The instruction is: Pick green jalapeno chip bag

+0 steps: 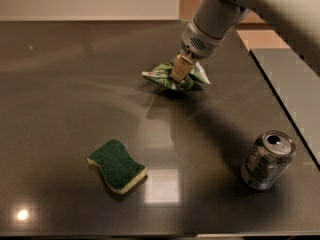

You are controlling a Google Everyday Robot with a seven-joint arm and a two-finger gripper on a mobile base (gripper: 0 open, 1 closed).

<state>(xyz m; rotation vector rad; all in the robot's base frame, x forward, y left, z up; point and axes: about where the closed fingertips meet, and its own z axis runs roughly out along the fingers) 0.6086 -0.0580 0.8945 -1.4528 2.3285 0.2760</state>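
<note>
The green jalapeno chip bag (161, 76) is a crumpled light-green bag with white edges, at the middle right of the dark table (65, 84). My gripper (178, 76) comes down from the upper right and is shut on the bag's middle. The bag's ends stick out on both sides of the tan finger (180, 68). The bag hangs slightly above the table, with a shadow under it.
A dark-green wavy sponge (117, 165) lies at the front left. An open, dented drink can (266, 160) stands at the front right. The table's right edge (280, 99) runs diagonally next to a second grey surface.
</note>
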